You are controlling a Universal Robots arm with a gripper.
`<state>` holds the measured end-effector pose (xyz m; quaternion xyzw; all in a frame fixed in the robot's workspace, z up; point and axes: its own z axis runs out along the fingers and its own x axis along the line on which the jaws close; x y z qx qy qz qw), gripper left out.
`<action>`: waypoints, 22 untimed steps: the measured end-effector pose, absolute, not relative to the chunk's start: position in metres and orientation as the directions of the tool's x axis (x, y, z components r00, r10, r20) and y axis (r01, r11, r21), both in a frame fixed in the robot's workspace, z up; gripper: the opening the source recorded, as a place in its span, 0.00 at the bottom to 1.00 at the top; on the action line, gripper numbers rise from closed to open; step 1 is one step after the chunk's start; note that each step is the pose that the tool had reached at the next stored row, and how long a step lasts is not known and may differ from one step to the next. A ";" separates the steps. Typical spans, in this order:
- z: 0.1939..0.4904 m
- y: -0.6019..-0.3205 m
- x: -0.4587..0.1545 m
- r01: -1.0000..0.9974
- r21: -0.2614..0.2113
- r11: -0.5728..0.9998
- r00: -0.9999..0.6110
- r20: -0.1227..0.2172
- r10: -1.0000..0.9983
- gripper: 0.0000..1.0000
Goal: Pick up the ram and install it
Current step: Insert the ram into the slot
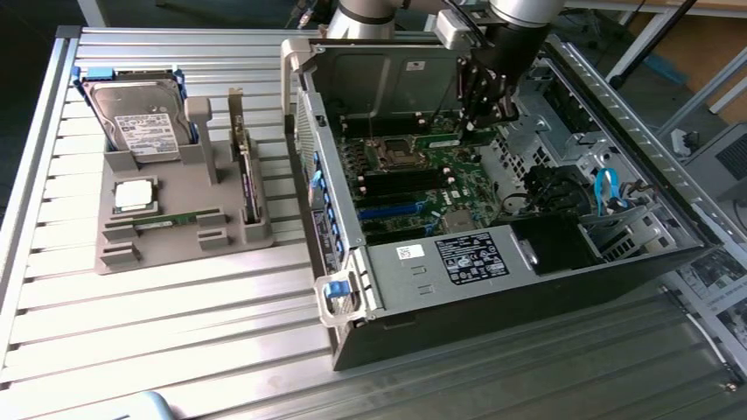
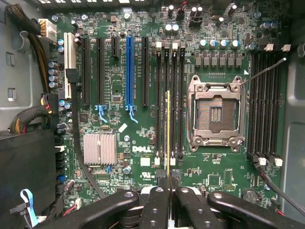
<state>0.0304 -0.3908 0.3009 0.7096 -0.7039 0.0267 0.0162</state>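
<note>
Grip first: the hand [image 2: 167, 183] is closed almost fully, its two dark fingers [image 2: 156, 202] pinching the ram [image 2: 167, 133] near its middle. The thin board shows in the wrist view as a narrow yellow-green edge. Holding it edge-on, I judge, keeps its contact edge facing the motherboard [image 2: 119, 129] and its length parallel to the sockets.

The ram hangs over the bank of black memory slots [image 2: 175, 95] just beside the open CPU socket [image 2: 215, 114], in line with one of the inner slots. Whether it touches the slot or rides just above it cannot be told. The white latches at the near end of that bank [image 2: 157, 161] lie close to the fingertips. A second bank of memory slots [image 2: 264, 105] lies on the far side of the CPU socket, apart from the ram.

In the exterior view the hand [image 1: 488, 105] reaches down into the opened computer case [image 1: 491, 289], which lies on its side on the slatted worktop [image 1: 175, 341] so the board faces up. On the exterior view's left, well apart from the case, a grey fixture tray [image 1: 175, 254] holds the hard drive [image 1: 138, 122], the square processor [image 1: 135, 194] and an upright expansion card [image 1: 245, 171], each in its own recess.
</note>
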 end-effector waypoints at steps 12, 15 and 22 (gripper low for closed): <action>0.298 -0.390 0.030 -1.000 -0.015 -0.008 0.008 0.062 -0.998 0.12; 0.297 -0.390 0.030 -1.000 -0.015 -0.009 0.008 0.063 -0.998 0.12; 0.295 -0.390 0.030 -1.000 -0.015 -0.009 0.008 0.064 -0.998 0.12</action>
